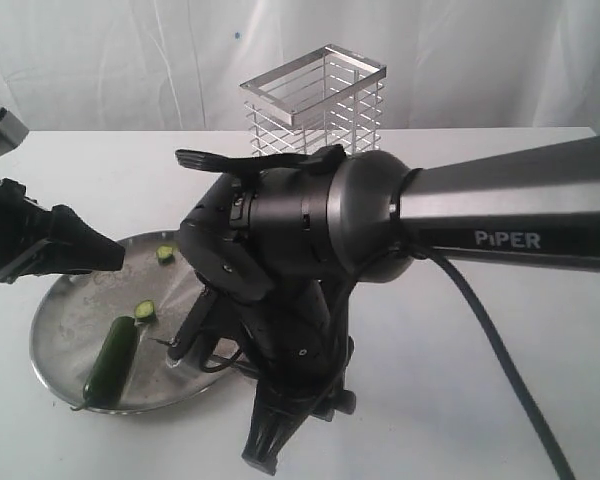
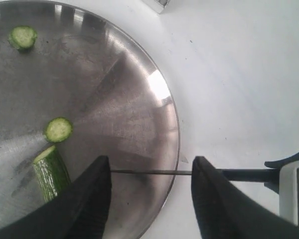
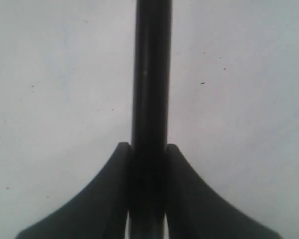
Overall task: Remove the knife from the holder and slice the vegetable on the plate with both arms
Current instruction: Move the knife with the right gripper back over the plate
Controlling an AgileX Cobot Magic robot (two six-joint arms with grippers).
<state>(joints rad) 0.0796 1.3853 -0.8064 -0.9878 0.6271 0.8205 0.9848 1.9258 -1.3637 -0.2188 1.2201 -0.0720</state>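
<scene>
1. Clamping the black handle of the slim knife (image 3: 150, 99), the right gripper (image 3: 148, 164) has both fingers pressed against it.
2. Seen from the left wrist, the knife's thin blade (image 2: 149, 172) crosses the rim of the round shiny steel plate (image 2: 139, 99), running between the spread fingers of the left gripper (image 2: 150, 199), which holds nothing.
3. On the plate lie the dark-green cucumber-like vegetable (image 1: 111, 360) and two cut slices (image 2: 58, 129), beside the blade.
4. Behind stands the tall wire holder (image 1: 315, 95), well apart.
</scene>
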